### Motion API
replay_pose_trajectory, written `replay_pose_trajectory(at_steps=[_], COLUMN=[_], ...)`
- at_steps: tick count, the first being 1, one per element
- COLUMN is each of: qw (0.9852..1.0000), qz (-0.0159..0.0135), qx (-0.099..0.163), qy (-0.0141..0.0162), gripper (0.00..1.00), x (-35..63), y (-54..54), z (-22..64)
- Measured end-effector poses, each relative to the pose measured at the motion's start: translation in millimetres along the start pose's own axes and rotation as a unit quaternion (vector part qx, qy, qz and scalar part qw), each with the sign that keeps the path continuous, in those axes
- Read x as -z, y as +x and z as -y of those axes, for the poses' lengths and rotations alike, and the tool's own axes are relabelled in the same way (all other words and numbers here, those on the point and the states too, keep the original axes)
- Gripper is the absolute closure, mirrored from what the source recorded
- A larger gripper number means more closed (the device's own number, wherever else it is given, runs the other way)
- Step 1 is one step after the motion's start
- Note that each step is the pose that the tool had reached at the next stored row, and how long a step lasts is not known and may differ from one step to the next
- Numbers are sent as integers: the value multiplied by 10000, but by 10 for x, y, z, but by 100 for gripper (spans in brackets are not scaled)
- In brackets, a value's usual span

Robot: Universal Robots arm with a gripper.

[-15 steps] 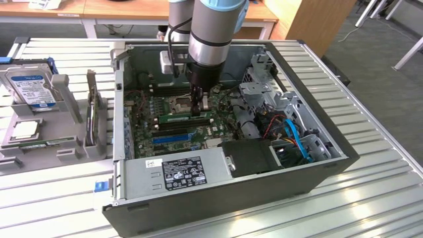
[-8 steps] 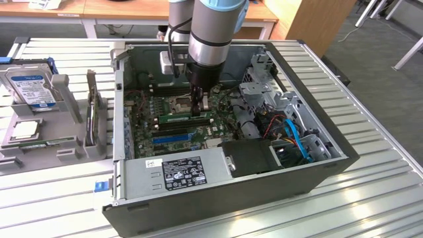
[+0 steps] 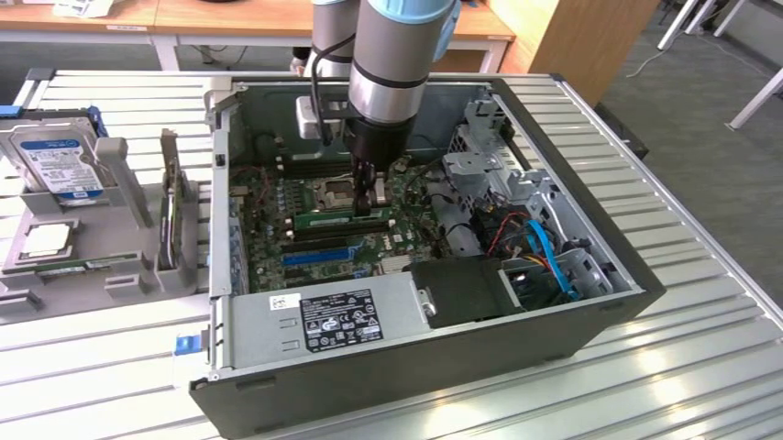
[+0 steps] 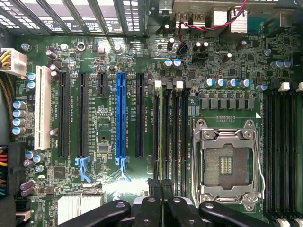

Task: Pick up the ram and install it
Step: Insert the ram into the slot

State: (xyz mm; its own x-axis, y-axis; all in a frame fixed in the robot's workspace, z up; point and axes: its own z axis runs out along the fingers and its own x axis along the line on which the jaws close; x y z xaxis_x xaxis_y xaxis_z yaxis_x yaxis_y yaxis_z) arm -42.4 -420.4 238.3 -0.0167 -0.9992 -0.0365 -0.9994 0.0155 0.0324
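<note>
A slatted metal table point(image 3: 685, 302) is carrying an open computer case point(image 3: 490, 362), which is lying on its side at the middle of the exterior view. The arm point(image 3: 389, 55) is reaching down into it from twelve o'clock. Inside the case, a grey power supply point(image 3: 330, 316) is sitting at six o'clock, blue cables point(image 3: 538, 247) are curling at three o'clock, and the motherboard point(image 3: 275, 215) is covering the floor. At nine o'clock of the case, a grey holder tray point(image 3: 123, 197) is standing on the table with a hard drive point(image 3: 55, 156) upright in it.

The wrist view is looking straight down on the motherboard point(image 4: 104, 123), giving its blue slot point(image 4: 121, 118) and bare processor socket point(image 4: 227, 161) in detail. The ram point(image 3: 330, 220) is standing along the memory slots beside the socket; from the wrist it is appearing edge-on point(image 4: 161, 127). The gripper point(image 3: 367, 202) point(image 4: 161, 185) is pinching it, jaws narrow.
</note>
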Motion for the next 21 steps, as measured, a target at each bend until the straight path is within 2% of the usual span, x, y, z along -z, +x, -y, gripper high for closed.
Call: replay_pose_trajectory(at_steps=[21], qw=[10000], qz=[1], qx=[0], qy=[0], gripper=[88], x=[-13], y=[13], z=[0])
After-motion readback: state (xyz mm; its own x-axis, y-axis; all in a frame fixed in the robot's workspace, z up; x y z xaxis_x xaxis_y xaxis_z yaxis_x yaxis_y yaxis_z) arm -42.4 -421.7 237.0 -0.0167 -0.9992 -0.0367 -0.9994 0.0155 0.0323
